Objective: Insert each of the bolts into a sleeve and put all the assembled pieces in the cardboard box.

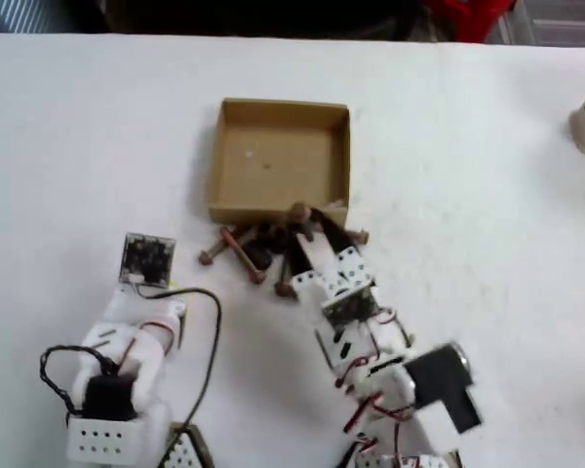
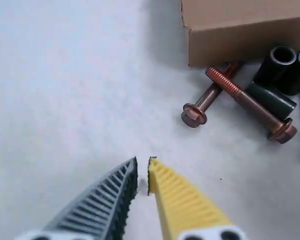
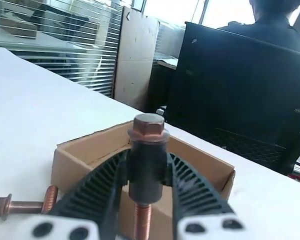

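One assembled piece is ready for the drop. The right gripper (image 3: 147, 162) clamps a smooth black sleeve (image 3: 147, 180) upright at six o'clock of the cardboard box (image 1: 273, 210), close to its near wall. A coppery flange-headed bolt (image 3: 148, 127) stands through the sleeve, thread showing below. Next, I judge, it must clear that matte wall and release inside. Loose bolts (image 2: 210, 97) and tubular spare sleeves (image 2: 282, 62) lie at the box's seven o'clock. The left gripper (image 2: 142, 172) holds nothing, its ribbed fingers (image 2: 185, 205) nearly touching.
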Motion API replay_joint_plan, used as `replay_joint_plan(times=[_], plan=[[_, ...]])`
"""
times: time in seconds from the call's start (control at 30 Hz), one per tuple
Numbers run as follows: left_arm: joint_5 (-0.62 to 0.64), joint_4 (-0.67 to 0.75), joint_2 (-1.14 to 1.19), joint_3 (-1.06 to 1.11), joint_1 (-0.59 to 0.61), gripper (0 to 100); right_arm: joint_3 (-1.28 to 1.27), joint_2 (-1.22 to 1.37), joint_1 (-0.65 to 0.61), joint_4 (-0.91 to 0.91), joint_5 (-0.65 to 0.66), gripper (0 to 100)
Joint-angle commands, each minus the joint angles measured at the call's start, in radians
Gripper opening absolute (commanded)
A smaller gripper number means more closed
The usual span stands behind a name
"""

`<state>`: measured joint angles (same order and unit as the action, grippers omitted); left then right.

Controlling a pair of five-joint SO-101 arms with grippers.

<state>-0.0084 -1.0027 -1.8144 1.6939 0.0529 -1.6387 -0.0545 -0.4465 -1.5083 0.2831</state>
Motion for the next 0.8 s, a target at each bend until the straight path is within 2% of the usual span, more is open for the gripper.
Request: replay_joint_plan(times=[0.0,0.17,0.27,0.37,0.53,0.77], plan=[[-0.018,0.025,-0.008,-0.002,0.01,8,0.048,-0.197,0.038,0.222,0.014,1.6],[-0.103,0.023,-0.008,-0.002,0.01,8,0.222,-0.492,0.108,0.78,-0.025,1.6],[-0.109,0.018,-0.008,-0.002,0.01,8,0.362,-0.628,0.124,1.115,-0.124,1.6],[-0.109,0.018,-0.008,-0.002,0.012,8,0.523,-0.687,0.125,1.411,-0.12,2.0],[-0.11,-0.02,-0.008,-0.002,0.012,8,0.792,-0.619,0.13,1.681,-0.121,2.1],[-0.11,-0.025,-0.008,-0.002,0.012,8,1.229,-0.298,0.159,1.991,-0.124,2.1]])
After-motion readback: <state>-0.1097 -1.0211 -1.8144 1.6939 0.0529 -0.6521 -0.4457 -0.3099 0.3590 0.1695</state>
